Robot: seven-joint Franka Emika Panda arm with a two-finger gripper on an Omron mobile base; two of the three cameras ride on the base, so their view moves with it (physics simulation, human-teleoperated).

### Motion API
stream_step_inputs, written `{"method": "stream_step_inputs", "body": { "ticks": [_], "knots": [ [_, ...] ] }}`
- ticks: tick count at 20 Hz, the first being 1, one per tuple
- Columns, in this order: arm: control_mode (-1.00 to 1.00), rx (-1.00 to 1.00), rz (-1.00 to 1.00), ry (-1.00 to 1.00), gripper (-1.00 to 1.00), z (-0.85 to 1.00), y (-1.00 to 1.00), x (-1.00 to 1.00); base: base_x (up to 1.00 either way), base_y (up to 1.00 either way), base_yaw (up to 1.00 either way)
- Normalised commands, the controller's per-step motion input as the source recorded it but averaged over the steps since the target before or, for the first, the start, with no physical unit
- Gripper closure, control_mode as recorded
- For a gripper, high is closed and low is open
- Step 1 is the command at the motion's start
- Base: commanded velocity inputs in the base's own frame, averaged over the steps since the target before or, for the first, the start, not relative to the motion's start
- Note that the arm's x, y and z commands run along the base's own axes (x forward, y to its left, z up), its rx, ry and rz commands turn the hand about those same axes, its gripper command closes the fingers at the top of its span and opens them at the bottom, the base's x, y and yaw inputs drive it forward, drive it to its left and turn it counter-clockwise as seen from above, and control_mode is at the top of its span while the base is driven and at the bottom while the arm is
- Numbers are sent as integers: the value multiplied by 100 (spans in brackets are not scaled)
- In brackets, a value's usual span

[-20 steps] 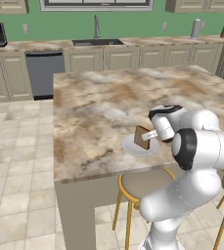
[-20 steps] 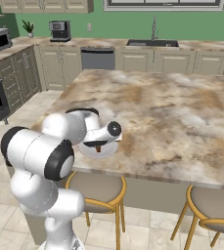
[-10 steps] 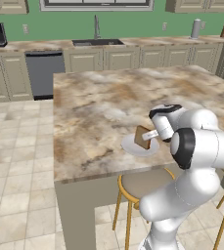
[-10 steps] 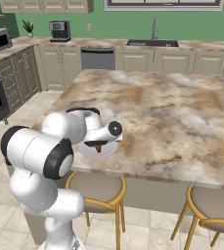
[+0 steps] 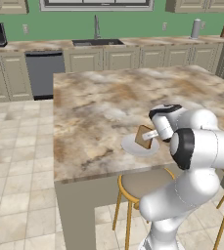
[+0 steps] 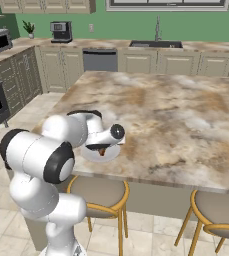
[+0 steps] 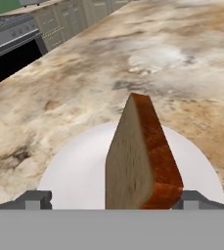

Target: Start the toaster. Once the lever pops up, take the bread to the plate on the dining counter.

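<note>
**Hand view: toast standing on its plate, fingers spread**

Hand view looks straight along the gripper (image 7: pixel 111 200), whose fingertips (image 7: pixel 35 199) stand wide on either side of the bread (image 7: pixel 140 158), so the slice appears let go, though contact at the very tips is hard to rule out. The bread stands on edge, tilted, over the plate (image 7: pixel 79 171), likely because it was carried upright from a slot. Left base view puts the plate (image 5: pixel 133 146) near the front edge of the kitchen island (image 5: pixel 108 97), close above the stools, within easy reach. Delivery looks essentially done.
</note>
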Motion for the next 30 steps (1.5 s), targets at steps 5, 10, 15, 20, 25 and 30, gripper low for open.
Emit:
{"method": "stream_step_inputs", "body": {
  "ticks": [5, 10, 15, 20, 25, 30],
  "knots": [
    [-100, 0, 0, -3, -100, 0, 16, -9, 0, 0, 0],
    [-100, 0, 0, -3, -100, 0, 23, -9, 0, 0, 0],
    [-100, 0, 0, -1, -100, 0, 16, 0, 0, 0, 0],
    [-100, 0, 0, -1, -100, 2, 0, 0, 0, 0, 0],
    [-100, 0, 0, 0, -100, 0, 0, 0, 0, 0, 0],
    [-100, 0, 0, 0, -100, 22, 0, 0, 0, 0, 0]
  ]
}}
